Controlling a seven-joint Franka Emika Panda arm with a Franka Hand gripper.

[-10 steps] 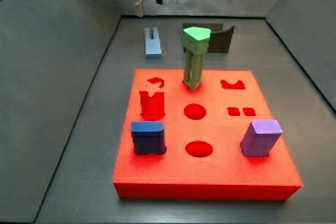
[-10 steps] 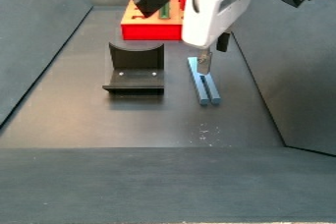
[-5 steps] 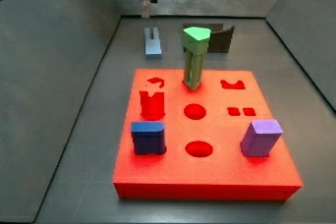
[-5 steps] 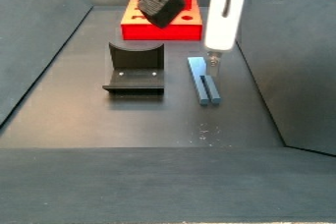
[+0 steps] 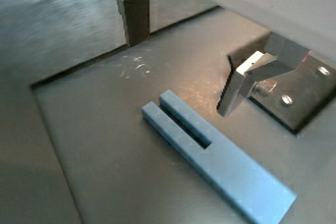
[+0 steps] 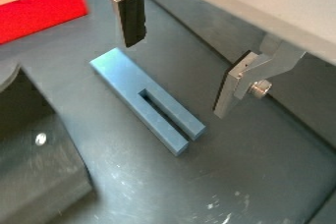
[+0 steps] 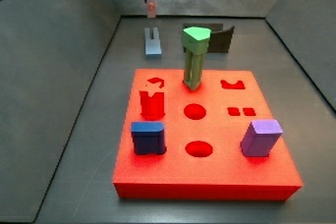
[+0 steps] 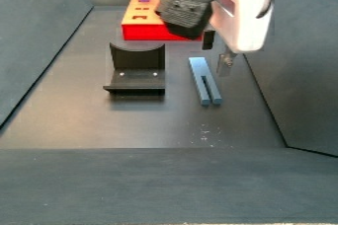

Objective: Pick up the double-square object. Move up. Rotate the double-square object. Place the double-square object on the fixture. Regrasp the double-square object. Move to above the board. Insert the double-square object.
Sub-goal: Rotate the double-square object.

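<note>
The gripper (image 6: 180,56) hangs above the floor, its two silver fingers (image 6: 128,17) spread wide with nothing between them. Under it the double-square object (image 6: 148,101), a slate-blue grooved bar, lies flat at center frame (image 8: 205,80), right of the fixture (image 8: 134,68).

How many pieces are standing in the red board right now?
4: green peg at the back, red piece left, blue block front left, purple block front right. Gripper hovers behind.
</note>
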